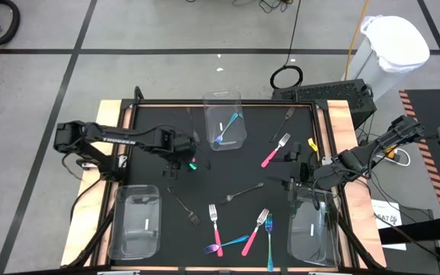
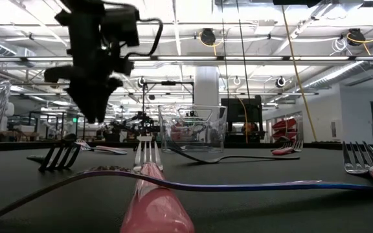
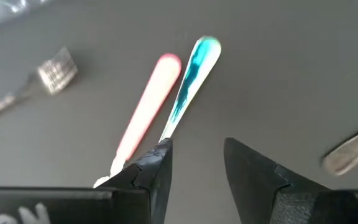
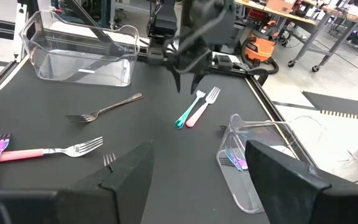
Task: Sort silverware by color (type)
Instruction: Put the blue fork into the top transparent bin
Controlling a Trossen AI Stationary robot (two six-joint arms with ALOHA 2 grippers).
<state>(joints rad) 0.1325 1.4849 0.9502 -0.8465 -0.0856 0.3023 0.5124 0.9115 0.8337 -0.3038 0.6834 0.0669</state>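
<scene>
I am holding the left gripper [image 1: 183,155] above the mat at about nine o'clock, jaws parted and gripping nothing. A pink fork [image 3: 146,106] and a teal fork [image 3: 188,78] are lying side by side, slightly apart, directly under it. The right gripper [image 1: 296,182] is waiting at three o'clock, jaws wide and empty. The bin [image 1: 225,122] at twelve o'clock is already holding one blue-handled fork (other forks are lying scattered toward six o'clock). To grip well, I am planning to straddle the teal handle alone, away from the pink one, then descend squarely.
</scene>
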